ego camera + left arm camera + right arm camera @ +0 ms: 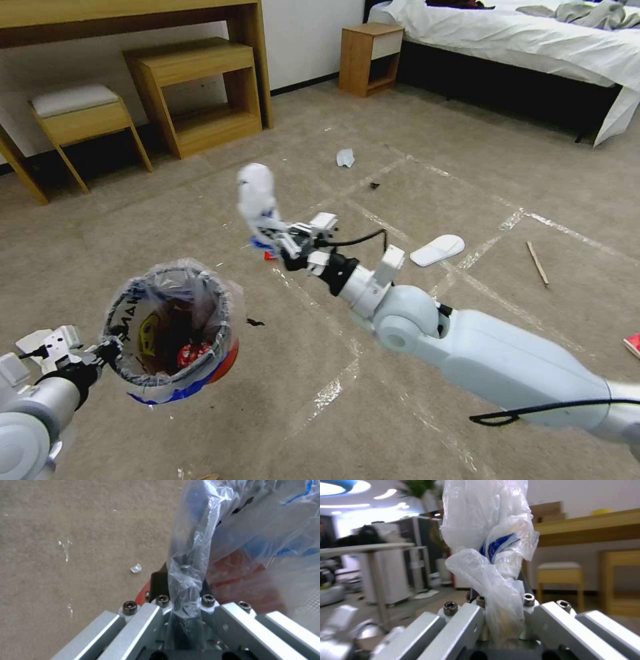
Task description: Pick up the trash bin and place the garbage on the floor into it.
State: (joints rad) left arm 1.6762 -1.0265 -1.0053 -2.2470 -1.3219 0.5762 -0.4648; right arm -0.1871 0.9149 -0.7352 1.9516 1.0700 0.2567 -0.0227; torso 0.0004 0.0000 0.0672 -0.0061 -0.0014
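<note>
My left gripper (107,350) is shut on the rim of the trash bin (167,333) and holds it off the carpet at the lower left. The left wrist view shows its fingers (208,600) pinching the bag-lined rim (193,555). A red wrapper (193,353) lies inside the bin. Out over the middle of the floor, my right gripper (273,233) is shut on a crumpled white plastic bag with blue print (257,190), which stands up from the jaws (486,530). More garbage lies on the carpet: a tissue wad (345,158), a white slipper (437,250), a wooden stick (537,263) and a red piece (633,343).
A wooden desk with a shelf unit (200,93) and a stool (83,120) stand along the far wall. A nightstand (369,57) and a bed (533,47) are at the back right. Tape lines cross the carpet. A small white scrap (135,568) lies below the bin.
</note>
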